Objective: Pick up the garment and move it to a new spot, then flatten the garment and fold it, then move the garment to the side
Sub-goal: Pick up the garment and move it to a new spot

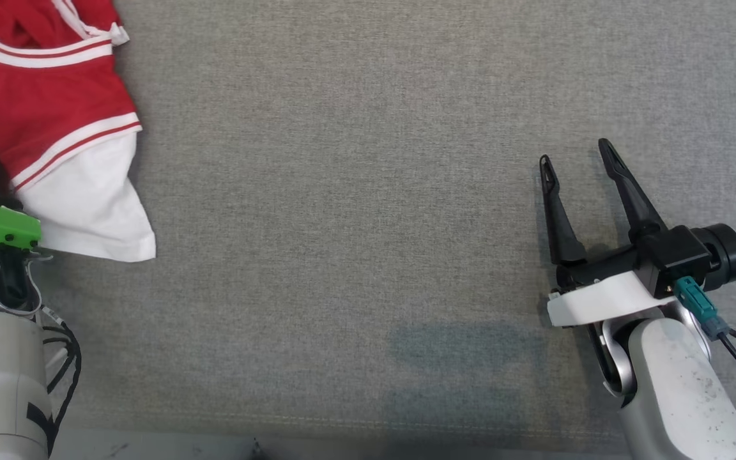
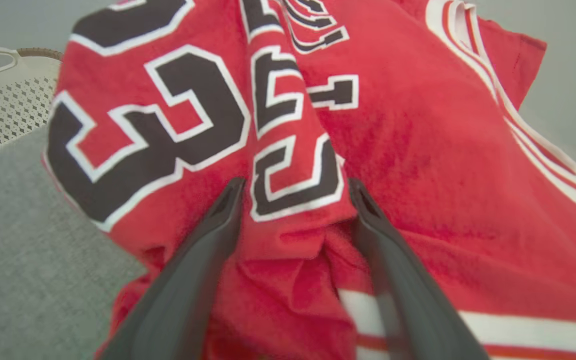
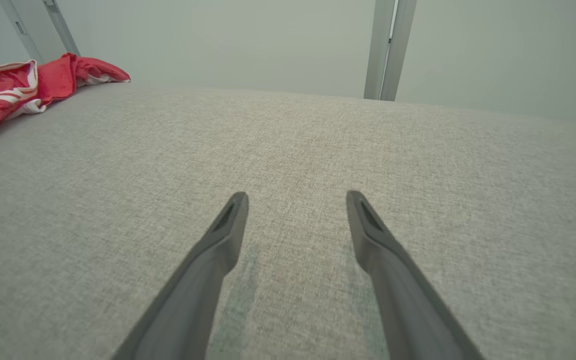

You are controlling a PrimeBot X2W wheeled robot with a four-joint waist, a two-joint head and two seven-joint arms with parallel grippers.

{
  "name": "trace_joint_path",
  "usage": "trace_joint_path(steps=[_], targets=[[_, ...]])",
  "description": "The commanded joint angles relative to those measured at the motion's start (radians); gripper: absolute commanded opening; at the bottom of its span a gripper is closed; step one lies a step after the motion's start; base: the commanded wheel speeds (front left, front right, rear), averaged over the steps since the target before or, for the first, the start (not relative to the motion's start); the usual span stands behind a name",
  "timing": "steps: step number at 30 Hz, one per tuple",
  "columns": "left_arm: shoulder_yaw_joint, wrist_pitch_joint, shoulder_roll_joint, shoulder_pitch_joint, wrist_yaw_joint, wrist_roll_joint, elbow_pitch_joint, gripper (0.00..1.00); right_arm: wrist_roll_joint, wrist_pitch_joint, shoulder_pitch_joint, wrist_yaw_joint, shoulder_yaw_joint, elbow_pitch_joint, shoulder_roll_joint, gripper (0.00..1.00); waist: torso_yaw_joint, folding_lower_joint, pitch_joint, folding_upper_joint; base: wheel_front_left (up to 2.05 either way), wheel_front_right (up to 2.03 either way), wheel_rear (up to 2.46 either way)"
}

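Red garment, cut off at the head view's edge, is straddled by the released left gripper; the right gripper is spread, empty.

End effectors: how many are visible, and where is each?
2. The left end effector is open over the red jersey; the right end effector is open above the grey surface.

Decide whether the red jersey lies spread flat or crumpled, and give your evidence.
Crumpled: the jersey bunches in ridges that break up its printed numbers.
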Motion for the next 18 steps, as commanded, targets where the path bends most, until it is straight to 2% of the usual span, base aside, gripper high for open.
trace_joint_path(steps=[1,2,3,4,8,12,18], targets=[[0.007,0.004,0.002,-0.015,-0.003,-0.029,0.023,1.00,-0.002,-0.003,-0.011,0.000,-0.002,-0.008,-0.004,1.00,-0.034,-0.0002,0.019,0.0113,0.00,0.00,0.00],[0.007,0.006,0.005,-0.018,-0.003,-0.030,0.039,1.00,0.001,-0.003,-0.010,0.000,-0.005,-0.010,-0.003,1.00,-0.036,-0.0002,0.016,0.0113,0.00,0.00,0.00],[0.003,0.006,0.008,-0.020,-0.003,-0.037,0.052,0.45,0.005,-0.003,-0.007,0.000,-0.009,-0.010,-0.003,1.00,-0.037,-0.0002,0.012,0.0113,0.00,0.00,0.00],[-0.004,0.007,0.004,-0.019,-0.003,-0.043,0.062,0.00,0.008,-0.003,-0.002,0.000,-0.012,-0.009,-0.003,1.00,-0.037,-0.0002,0.006,0.0113,0.00,0.00,0.00],[-0.055,0.019,-0.007,0.006,-0.003,-0.060,0.054,0.00,0.018,-0.003,0.022,0.000,-0.021,0.004,-0.003,1.00,-0.030,-0.0002,-0.027,0.0113,0.00,0.00,0.00],[-0.105,0.011,0.012,0.039,-0.003,-0.081,0.003,0.00,0.043,-0.003,0.038,0.000,-0.017,0.013,-0.003,1.00,-0.020,-0.0002,-0.082,0.0113,0.00,0.00,0.00],[-0.197,0.034,0.029,0.113,-0.003,-0.156,-0.189,0.00,0.087,-0.003,0.077,0.000,-0.009,0.030,-0.003,1.00,-0.007,-0.0002,-0.188,0.0113,0.00,0.00,0.00]])
